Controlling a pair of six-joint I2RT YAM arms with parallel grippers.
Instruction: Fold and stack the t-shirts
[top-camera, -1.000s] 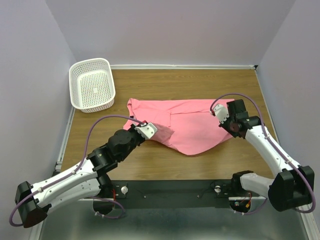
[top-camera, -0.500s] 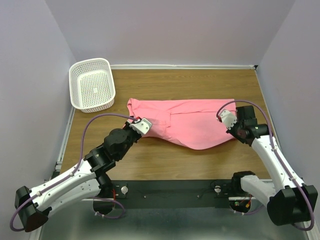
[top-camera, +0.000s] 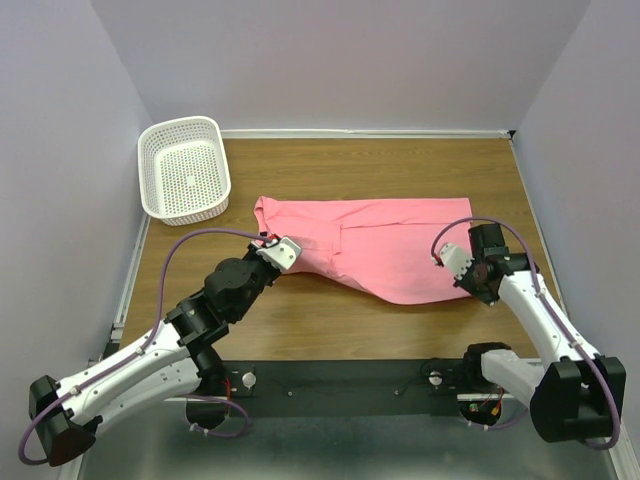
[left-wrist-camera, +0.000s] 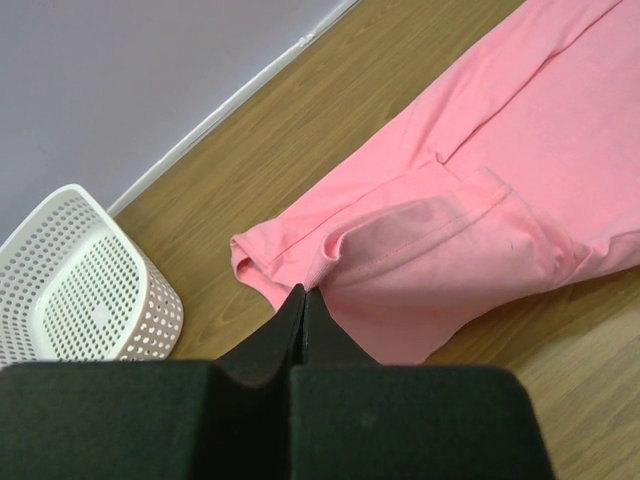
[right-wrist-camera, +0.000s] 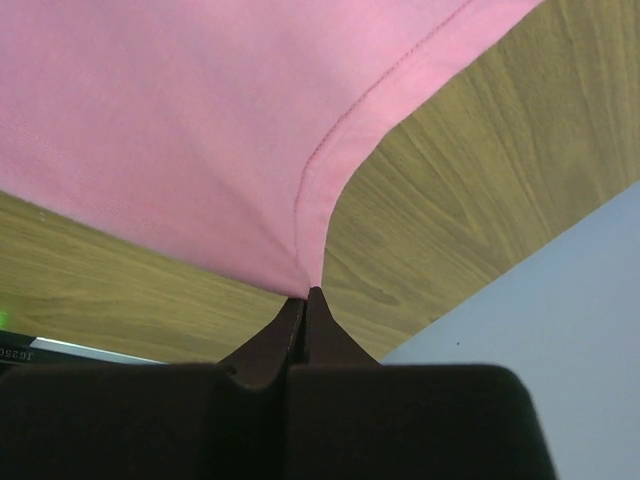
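The pink t-shirt (top-camera: 370, 245) lies partly folded across the middle of the wooden table (top-camera: 400, 165), apart from the white basket (top-camera: 185, 170) at the far left corner. The left gripper (left-wrist-camera: 303, 298) has its fingers pressed together on a fold at the shirt's left end. The right gripper (right-wrist-camera: 305, 298) pinches the hem corner at the shirt's right end.

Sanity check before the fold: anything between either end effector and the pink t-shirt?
Nothing visible. The left end effector is shut on the t-shirt at its left edge, and the right end effector is shut on its right corner. The white basket sits apart, at the far left.
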